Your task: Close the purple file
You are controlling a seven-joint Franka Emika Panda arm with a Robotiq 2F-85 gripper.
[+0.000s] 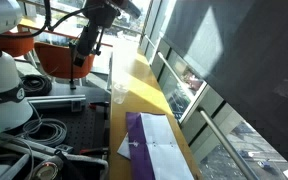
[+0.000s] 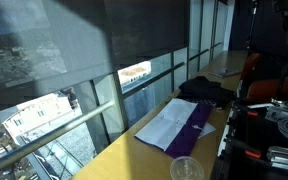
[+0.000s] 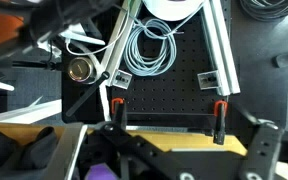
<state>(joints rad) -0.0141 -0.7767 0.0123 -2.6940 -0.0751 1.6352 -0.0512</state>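
Long yellow tabletop beside tall windows under dark roller blinds, sunlit city buildings outside below.

Narrow yellow tabletop along the windows. Carries the purple file, lying open with white sheets up, between a clear plastic cup and a black bundle. Cup upright, near one long edge.

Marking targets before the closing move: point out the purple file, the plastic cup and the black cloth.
purple file [image 1: 134,137]: in an exterior view, on its purple cover.
plastic cup [image 2: 186,170]: in an exterior view, on its clear wall.
black cloth [image 2: 206,90]: in an exterior view, on its middle.
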